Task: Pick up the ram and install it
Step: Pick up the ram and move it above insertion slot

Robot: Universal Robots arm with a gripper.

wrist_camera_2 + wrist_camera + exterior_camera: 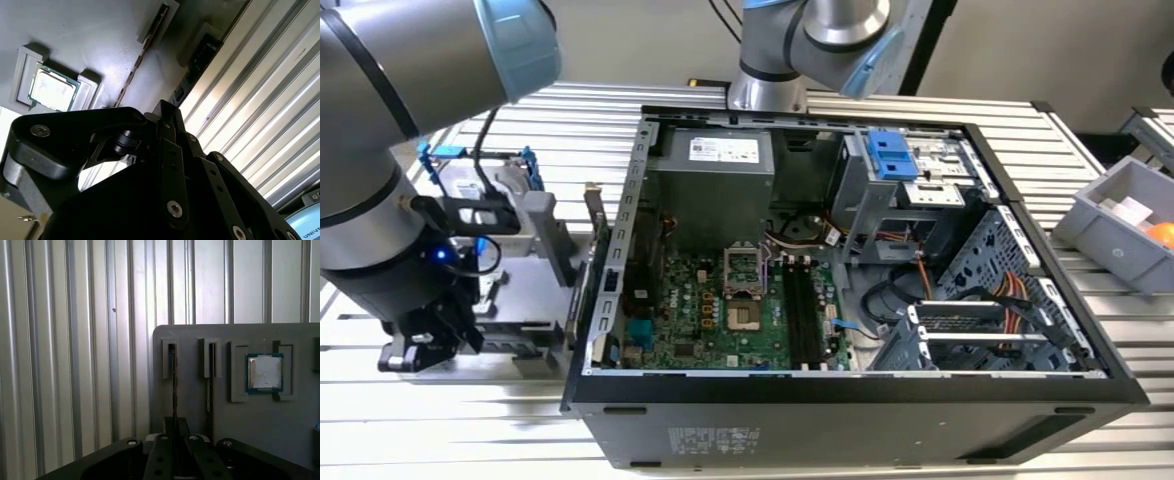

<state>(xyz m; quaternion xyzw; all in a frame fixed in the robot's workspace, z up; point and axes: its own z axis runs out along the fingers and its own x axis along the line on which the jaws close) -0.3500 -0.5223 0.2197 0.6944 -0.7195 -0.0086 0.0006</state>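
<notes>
The ram is a thin dark stick seen edge-on, standing in a slot of a grey holder plate. A second stick stands in the neighbouring slot, closer to the processor chip. My gripper has its black fingertips pressed together around the ram farther from the chip, which still sits in its slot. In the second wrist view the gripper lines up with that same ram, beyond the chip. In the exterior view the gripper hangs low at the holder, left of the computer case.
The open computer case lies in the middle of the slatted metal table, with black memory slots on its green motherboard. A blue-framed drive stands behind the holder. A grey bin sits at the exterior view's right.
</notes>
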